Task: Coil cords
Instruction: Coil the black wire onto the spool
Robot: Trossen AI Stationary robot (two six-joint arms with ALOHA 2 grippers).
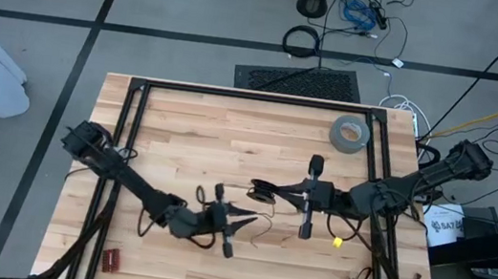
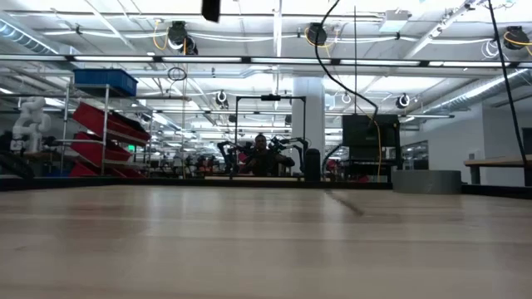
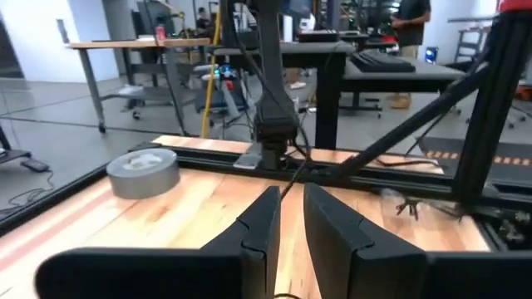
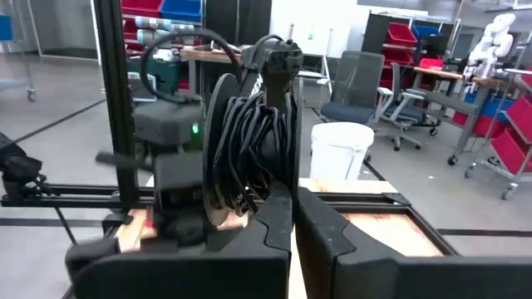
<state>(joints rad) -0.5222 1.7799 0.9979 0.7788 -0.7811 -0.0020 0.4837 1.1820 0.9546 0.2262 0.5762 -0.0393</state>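
The cords are one thin black wire. Part of it is wound into a coil in my right gripper, which is shut on it above the table's middle. A loose strand runs from there into the narrow gap of my left gripper. The left gripper points level toward the right arm, just nearer the table's near edge, with its fingers slightly apart. More slack wire hangs in the air near it. My right gripper pinches the coil's lower part between its two fingers, several turns together. The fingers come level from the table's right. The coil stands upright above the fingertips, clear of the table. My left gripper has the strand between its fingers; I cannot tell whether they touch it.
A grey tape roll lies at the table's far right. Black frame rails run along the far edge and both sides. A small red piece lies near the front.
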